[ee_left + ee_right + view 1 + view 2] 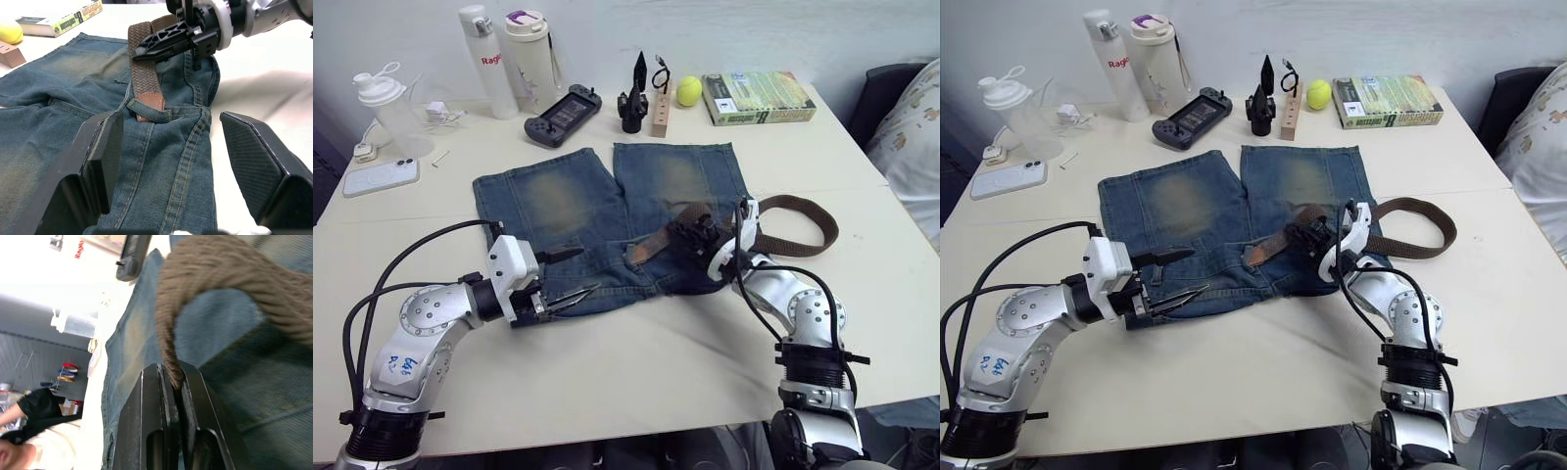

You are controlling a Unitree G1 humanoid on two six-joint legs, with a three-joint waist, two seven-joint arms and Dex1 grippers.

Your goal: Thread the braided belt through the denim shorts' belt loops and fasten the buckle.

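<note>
Belt (pixel 145 73) tip under first loop (pixel 155 115) of shorts (pixel 558 211); remaining loops, fastening undone; right gripper (pixel 139 53) pinching belt; left gripper (pixel 570 277) agape

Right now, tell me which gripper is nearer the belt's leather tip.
Right. The right gripper is shut on the braided belt, just behind the leather tip; the left gripper hangs open farther off, over the denim shorts.

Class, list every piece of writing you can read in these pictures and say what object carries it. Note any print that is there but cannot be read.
"Rag": red letters, cut off by the curve, on the white bottle.
Book cover: print present, too small to read.
Book spine, seen from the left wrist view: lettering ending in what looks like "anderson", too blurred to be sure.
Left arm: blue handwritten marks, illegible.
</note>
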